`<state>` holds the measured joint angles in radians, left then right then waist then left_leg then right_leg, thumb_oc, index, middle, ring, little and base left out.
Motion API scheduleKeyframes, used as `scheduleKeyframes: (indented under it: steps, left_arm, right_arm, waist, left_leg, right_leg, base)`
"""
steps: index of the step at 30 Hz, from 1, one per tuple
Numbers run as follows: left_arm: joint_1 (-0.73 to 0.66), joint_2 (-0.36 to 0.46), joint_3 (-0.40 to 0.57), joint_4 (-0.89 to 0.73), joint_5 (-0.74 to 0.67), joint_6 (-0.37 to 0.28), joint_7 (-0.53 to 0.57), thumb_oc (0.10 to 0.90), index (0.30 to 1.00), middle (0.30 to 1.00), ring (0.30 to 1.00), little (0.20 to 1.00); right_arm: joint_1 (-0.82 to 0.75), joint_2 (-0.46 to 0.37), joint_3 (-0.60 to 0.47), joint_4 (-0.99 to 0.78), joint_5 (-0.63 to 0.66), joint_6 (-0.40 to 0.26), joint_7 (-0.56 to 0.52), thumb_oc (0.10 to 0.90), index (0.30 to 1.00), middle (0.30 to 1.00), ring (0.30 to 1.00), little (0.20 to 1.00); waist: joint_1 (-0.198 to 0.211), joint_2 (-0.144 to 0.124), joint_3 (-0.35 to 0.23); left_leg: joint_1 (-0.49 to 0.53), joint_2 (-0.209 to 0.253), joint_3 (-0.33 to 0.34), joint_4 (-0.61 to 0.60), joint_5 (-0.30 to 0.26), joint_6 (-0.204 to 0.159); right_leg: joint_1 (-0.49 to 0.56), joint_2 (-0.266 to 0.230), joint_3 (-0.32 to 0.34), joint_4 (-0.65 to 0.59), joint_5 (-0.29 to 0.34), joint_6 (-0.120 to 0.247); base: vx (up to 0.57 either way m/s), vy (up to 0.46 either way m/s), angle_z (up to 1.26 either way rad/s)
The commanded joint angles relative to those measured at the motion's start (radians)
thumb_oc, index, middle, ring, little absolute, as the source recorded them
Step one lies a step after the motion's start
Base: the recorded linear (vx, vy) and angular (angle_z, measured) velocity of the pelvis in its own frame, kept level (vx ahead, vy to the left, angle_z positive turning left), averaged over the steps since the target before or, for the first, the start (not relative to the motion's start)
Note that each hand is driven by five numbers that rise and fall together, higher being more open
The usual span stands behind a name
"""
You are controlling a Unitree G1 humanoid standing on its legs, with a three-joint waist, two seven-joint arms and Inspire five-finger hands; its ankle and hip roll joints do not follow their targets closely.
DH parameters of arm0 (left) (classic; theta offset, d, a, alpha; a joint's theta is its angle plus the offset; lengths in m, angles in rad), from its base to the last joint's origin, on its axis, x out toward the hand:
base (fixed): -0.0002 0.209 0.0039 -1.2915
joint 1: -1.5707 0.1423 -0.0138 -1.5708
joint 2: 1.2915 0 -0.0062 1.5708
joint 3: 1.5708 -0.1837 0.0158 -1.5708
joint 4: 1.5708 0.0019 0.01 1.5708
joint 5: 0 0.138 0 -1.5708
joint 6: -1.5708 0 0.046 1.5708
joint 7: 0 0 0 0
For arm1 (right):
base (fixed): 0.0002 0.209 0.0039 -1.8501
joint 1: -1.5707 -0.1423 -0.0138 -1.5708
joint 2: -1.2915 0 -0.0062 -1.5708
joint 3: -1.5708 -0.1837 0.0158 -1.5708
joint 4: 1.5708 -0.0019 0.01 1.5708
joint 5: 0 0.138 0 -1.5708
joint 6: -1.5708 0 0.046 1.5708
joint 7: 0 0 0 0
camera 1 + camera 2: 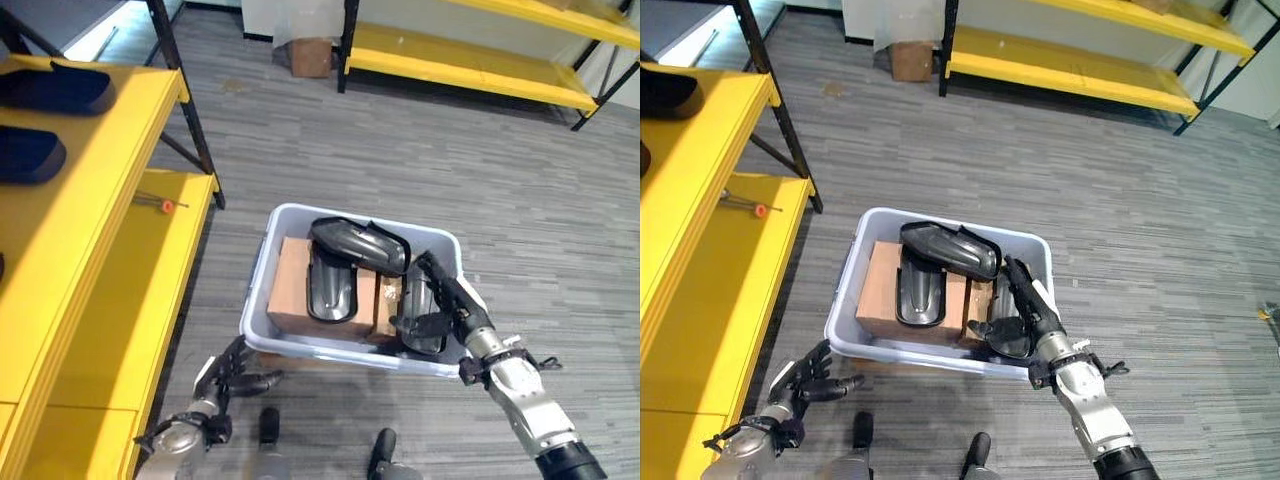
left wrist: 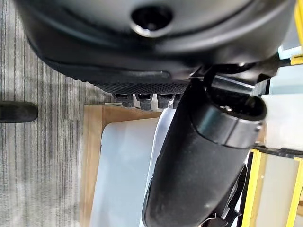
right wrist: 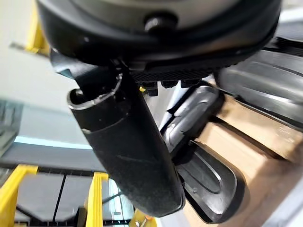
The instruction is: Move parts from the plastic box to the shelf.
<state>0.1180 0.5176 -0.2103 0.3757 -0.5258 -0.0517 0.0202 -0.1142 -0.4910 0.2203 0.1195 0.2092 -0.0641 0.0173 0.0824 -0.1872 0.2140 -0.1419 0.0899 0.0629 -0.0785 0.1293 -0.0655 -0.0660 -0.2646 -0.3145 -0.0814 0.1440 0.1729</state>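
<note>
Bare floor (image 1: 420, 150) surrounds the plastic box (image 1: 262, 290), right hand (image 1: 445, 300) inside.

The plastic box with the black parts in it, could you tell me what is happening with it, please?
The robot is unloading the pale grey plastic box on a cardboard box beside the yellow metal shelf. Its right hand reaches into the box with straight fingers, against a black moulded plastic part at the box's right end. Two more black parts lie on brown cardboard boxes inside. The left hand hangs open by the box's near left corner, holding nothing.
</note>
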Motion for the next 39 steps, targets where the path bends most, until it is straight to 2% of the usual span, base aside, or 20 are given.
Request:
scheduleKeyframes:
  steps: [1, 7, 9, 16, 20, 25, 31, 34, 39]
  left_arm:
    - [-0.115, -0.040, -0.036, -0.109, 0.014, -0.100, -0.011, 0.900, 1.000, 1.000, 1.000, 1.000]
    - [-0.138, -0.030, -0.029, -0.131, 0.004, -0.112, 0.015, 0.900, 1.000, 1.000, 1.000, 1.000]
    - [-0.143, -0.019, -0.031, -0.147, -0.005, -0.116, 0.023, 0.900, 1.000, 1.000, 1.000, 1.000]
    - [-0.151, -0.001, -0.029, -0.168, -0.002, -0.126, 0.028, 0.900, 1.000, 1.000, 1.000, 1.000]
    - [-0.168, 0.003, -0.041, -0.158, 0.003, -0.142, 0.046, 0.900, 1.000, 1.000, 1.000, 1.000]
    - [-0.193, 0.000, -0.060, -0.152, 0.006, -0.148, 0.053, 0.900, 1.000, 1.000, 1.000, 1.000]
    - [-0.216, -0.008, -0.091, -0.140, 0.005, -0.154, 0.066, 0.900, 1.000, 1.000, 1.000, 1.000]
    - [-0.235, -0.002, -0.110, -0.141, -0.008, -0.167, 0.066, 0.900, 1.000, 1.000, 1.000, 1.000]
    - [-0.252, -0.009, -0.126, -0.130, -0.022, -0.171, 0.069, 0.900, 1.000, 1.000, 1.000, 1.000]
  right_arm:
    - [-0.177, -0.089, -0.019, -0.094, -0.072, -0.100, -0.077, 0.900, 1.000, 1.000, 1.000, 1.000]
    - [-0.353, -0.134, 0.033, -0.038, -0.165, -0.092, -0.144, 0.900, 1.000, 1.000, 1.000, 1.000]
    - [-0.438, -0.172, 0.061, 0.005, -0.200, -0.080, -0.166, 0.900, 1.000, 1.000, 1.000, 1.000]
    - [-0.580, -0.279, 0.148, 0.106, -0.329, -0.061, -0.179, 0.900, 1.000, 1.000, 1.000, 1.000]
    - [-0.740, -0.372, 0.255, 0.239, -0.460, -0.042, -0.214, 0.900, 1.000, 1.000, 1.000, 1.000]
    - [-0.858, -0.425, 0.348, 0.347, -0.535, -0.021, -0.224, 0.900, 1.000, 1.000, 1.000, 1.000]
    - [-0.974, -0.448, 0.442, 0.505, -0.554, -0.008, -0.244, 0.900, 1.000, 1.000, 1.000, 1.000]
    - [-1.039, -0.449, 0.459, 0.635, -0.472, -0.021, -0.269, 0.900, 1.000, 1.000, 1.000, 1.000]
    - [-1.079, -0.436, 0.467, 0.734, -0.379, -0.032, -0.264, 0.900, 1.000, 1.000, 1.000, 1.000]
  waist:
    - [0.014, 0.040, 0.035]
    - [0.044, 0.056, 0.087]
    - [0.059, 0.071, 0.115]
    - [0.079, 0.105, 0.164]
    - [0.104, 0.142, 0.217]
    - [0.111, 0.162, 0.234]
    - [0.120, 0.179, 0.259]
    - [0.129, 0.196, 0.275]
    - [0.136, 0.213, 0.280]
  left_leg:
    - [0.010, 0.028, 0.020, 0.040, -0.094, 0.029]
    - [-0.038, 0.036, -0.001, 0.044, -0.072, 0.016]
    - [-0.064, 0.038, -0.011, 0.046, -0.059, 0.009]
    - [-0.109, 0.042, -0.034, 0.058, -0.041, 0.000]
    - [-0.152, 0.041, -0.044, 0.065, -0.020, -0.009]
    - [-0.179, 0.045, -0.052, 0.049, 0.005, -0.019]
    - [-0.198, 0.048, -0.059, 0.033, 0.024, -0.026]
    - [-0.216, 0.049, -0.064, 0.027, 0.036, -0.035]
    - [-0.228, 0.046, -0.068, 0.005, 0.055, -0.042]
  right_leg:
    - [-0.017, -0.048, -0.012, 0.083, 0.033, 0.046]
    - [-0.043, -0.046, -0.031, 0.083, 0.023, 0.038]
    - [-0.059, -0.048, -0.044, 0.089, 0.015, 0.032]
    - [-0.086, -0.054, -0.067, 0.114, -0.007, 0.026]
    - [-0.132, -0.062, -0.078, 0.148, -0.017, 0.021]
    - [-0.160, -0.061, -0.084, 0.161, -0.021, 0.020]
    - [-0.192, -0.057, -0.092, 0.172, -0.025, 0.016]
    - [-0.207, -0.056, -0.097, 0.176, -0.029, 0.017]
    - [-0.220, -0.056, -0.106, 0.176, -0.029, 0.017]
  base:
    - [-0.09, -0.044, 0.09]
    - [-0.06, -0.030, 0.10]
    - [-0.06, -0.014, 0.13]
    - [-0.06, -0.019, 0.14]
    - [-0.08, -0.007, 0.12]
    - [-0.02, -0.016, 0.00]
    - [-0.03, -0.025, 0.04]
    - [-0.04, -0.051, 0.02]
    - [-0.01, -0.026, 0.07]
